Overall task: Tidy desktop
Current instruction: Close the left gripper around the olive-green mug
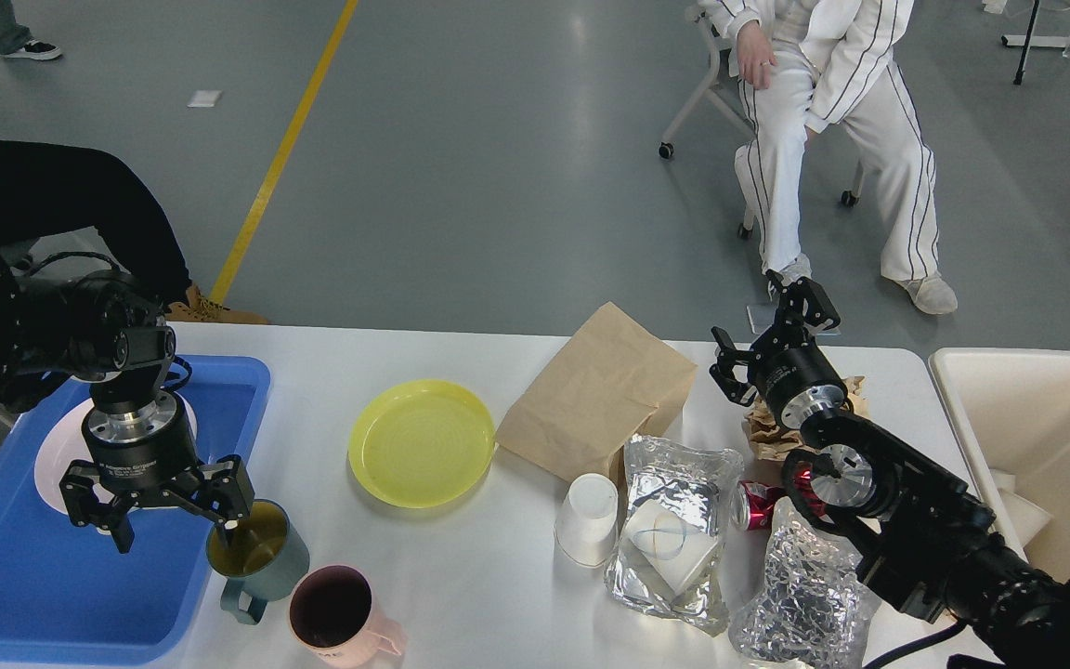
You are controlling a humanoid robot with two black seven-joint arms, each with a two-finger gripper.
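Grey floor with a yellow line runs behind the white desktop (498,595), which fills the near view and carries a yellow plate (422,442) at its middle. Left of that plate, my left gripper (173,532) hangs with fingers spread over the blue tray (6,604) edge, one fingertip at the green mug (256,557) rim; its collar lettering is too small to read. Right of the plate, past the brown paper bag (600,390), my right gripper (767,321) stands open, holding nothing.

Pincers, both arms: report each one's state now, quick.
Left pincer: open, holding nothing, one finger at the rim of the teal mug.
Right pincer: open, holding nothing, above the crumpled brown paper.
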